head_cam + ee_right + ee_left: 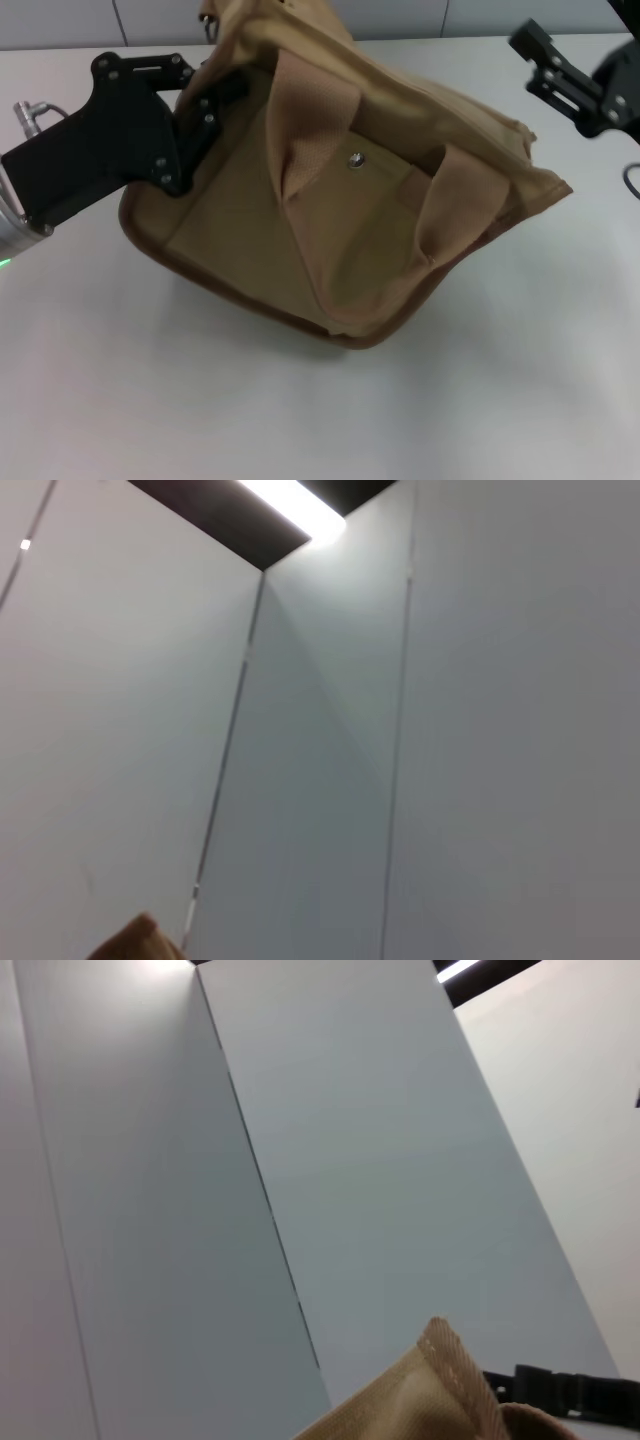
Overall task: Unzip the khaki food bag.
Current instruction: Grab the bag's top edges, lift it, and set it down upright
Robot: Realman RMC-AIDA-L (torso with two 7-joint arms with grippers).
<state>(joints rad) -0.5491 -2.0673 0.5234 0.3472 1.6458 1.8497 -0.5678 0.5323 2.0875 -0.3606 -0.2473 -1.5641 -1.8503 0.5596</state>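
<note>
Nearest the head camera lies the bare white tabletop (pixel 300 420), and just beyond it the rounded near edge of the boxy tan canvas khaki food bag (pixel 330 230). That bag sits at the middle of the table, tipped so its front pocket faces up toward the camera, the small metal snap (pixel 355 159) plain on the pocket flap and the two tan webbing loop handles (pixel 300 120) flopped across it.

On the left, the black left gripper (pixel 205 105) reaches in from the near-left and presses against the bag's left upper corner. Its fingertips are buried in the canvas folds there, pinching the cloth. It looks placed to steady that end, which would give the zipper something to pull against. A silver ring (pixel 209 24) shows at the far left top of the bag; it may be the zipper pull, though it is too small to be sure. The zipper line itself is hidden on the far side.

On the right, the black right gripper (pixel 560 75) hangs above the far-right of the table, near the bag's right corner but apart from it, holding nothing. Its claw stands wide open. It seems poised to come in for the pull.
</note>
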